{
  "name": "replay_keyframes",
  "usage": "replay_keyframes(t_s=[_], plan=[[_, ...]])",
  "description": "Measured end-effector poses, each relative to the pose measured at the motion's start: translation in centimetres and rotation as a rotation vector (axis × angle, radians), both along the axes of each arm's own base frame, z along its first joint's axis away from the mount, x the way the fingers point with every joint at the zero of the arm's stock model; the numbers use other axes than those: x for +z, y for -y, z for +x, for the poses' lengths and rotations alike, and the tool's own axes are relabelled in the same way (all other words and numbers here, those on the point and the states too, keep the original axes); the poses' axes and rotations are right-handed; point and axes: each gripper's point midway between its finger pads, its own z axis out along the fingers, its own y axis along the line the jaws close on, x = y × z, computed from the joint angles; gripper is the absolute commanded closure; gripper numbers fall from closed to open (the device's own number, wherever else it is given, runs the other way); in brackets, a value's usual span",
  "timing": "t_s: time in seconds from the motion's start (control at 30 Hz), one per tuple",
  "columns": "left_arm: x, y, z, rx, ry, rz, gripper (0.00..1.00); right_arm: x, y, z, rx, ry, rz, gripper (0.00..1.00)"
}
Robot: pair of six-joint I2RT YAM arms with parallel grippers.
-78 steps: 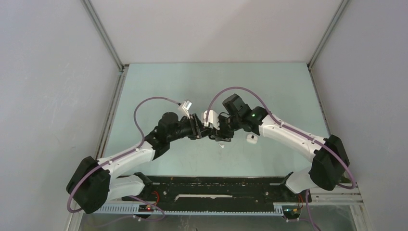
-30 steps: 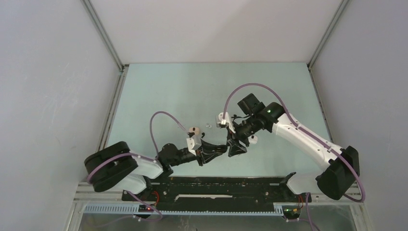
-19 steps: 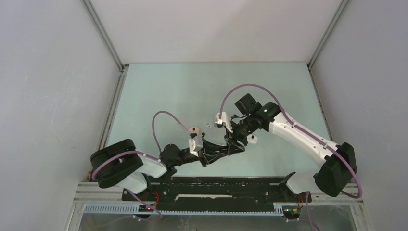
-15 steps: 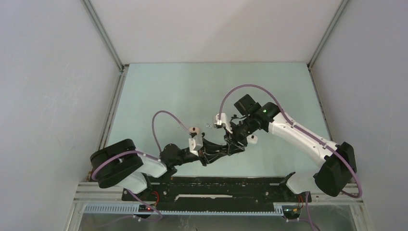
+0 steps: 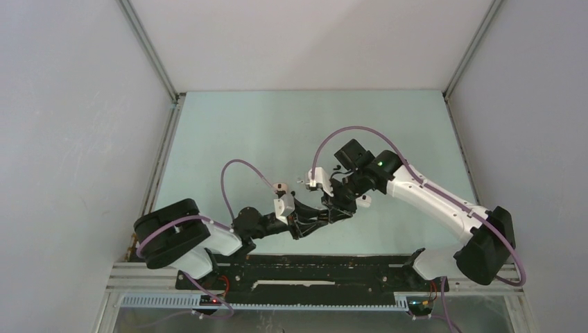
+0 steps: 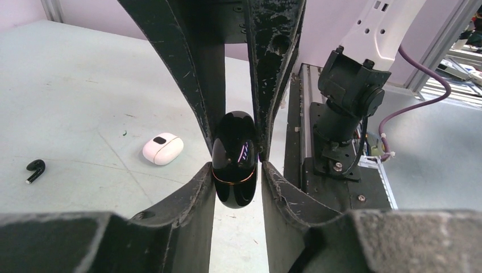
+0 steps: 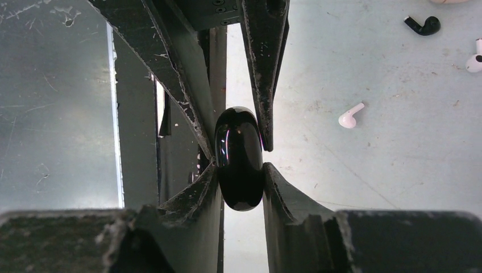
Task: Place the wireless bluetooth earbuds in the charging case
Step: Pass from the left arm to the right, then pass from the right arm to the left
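Note:
A glossy black charging case [image 6: 234, 159], closed, with a thin gold seam, is held above the table between both grippers; it also shows in the right wrist view [image 7: 239, 156]. My left gripper [image 6: 236, 170] is part open around its lower end. My right gripper [image 7: 239, 170] is shut on its other end, so the two sets of fingers face each other. In the top view the left gripper [image 5: 319, 218] and right gripper [image 5: 338, 209] meet near the table's front middle. A white earbud [image 7: 349, 116], a black earbud [image 7: 423, 25] and another white earbud [image 7: 474, 61] lie loose on the table.
A closed white case [image 6: 163, 149] lies on the table, also in the top view [image 5: 363, 201]. A black earbud [image 6: 35, 169] lies left of it. Small buds [image 5: 299, 180] lie behind the grippers. The black base rail [image 5: 312, 267] runs along the near edge.
Both arms drew back from mid-table toward the near edge. In the last second the right gripper closed in on the left one, and now grips the black case.

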Motion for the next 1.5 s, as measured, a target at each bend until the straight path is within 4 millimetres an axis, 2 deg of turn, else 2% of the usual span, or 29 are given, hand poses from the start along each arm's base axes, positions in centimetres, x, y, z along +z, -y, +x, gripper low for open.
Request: replay_keyframes(t_s=[0.23,0.37,0.57,0.73,0.97,1.03,1.17,1.43,1.5], plan=[[-0.1,0.0,0.0,0.0,0.0,0.001,0.69,0.0,0.0,0.1,-0.002,0.018,-0.008,0.79],[-0.1,0.1,0.0,-0.001,0.0,-0.003,0.6,0.1,0.0,0.1,-0.003,0.024,-0.008,0.79],[-1.4,0.3,-0.2,-0.02,-0.026,0.027,0.62,0.7,-0.1,0.2,-0.01,0.04,0.013,0.78],[-1.1,0.6,-0.1,-0.024,-0.029,0.02,0.6,0.7,-0.1,0.2,-0.01,0.04,0.014,0.78],[-1.0,0.7,-0.1,-0.027,-0.036,0.016,0.75,0.7,-0.1,0.1,-0.008,0.037,0.014,0.77],[-1.0,0.7,-0.2,-0.027,-0.037,0.016,0.75,0.7,-0.1,0.1,-0.008,0.036,0.016,0.77],[-1.0,0.7,-0.2,-0.029,-0.043,0.016,0.65,0.7,-0.1,0.0,-0.004,0.035,0.014,0.77],[-1.0,0.7,-0.3,-0.034,-0.044,0.016,0.65,0.4,-0.3,0.0,0.001,0.038,0.004,0.76],[-1.0,0.7,-0.3,-0.034,-0.044,0.016,0.68,0.4,-0.3,0.0,0.002,0.037,0.003,0.76]])
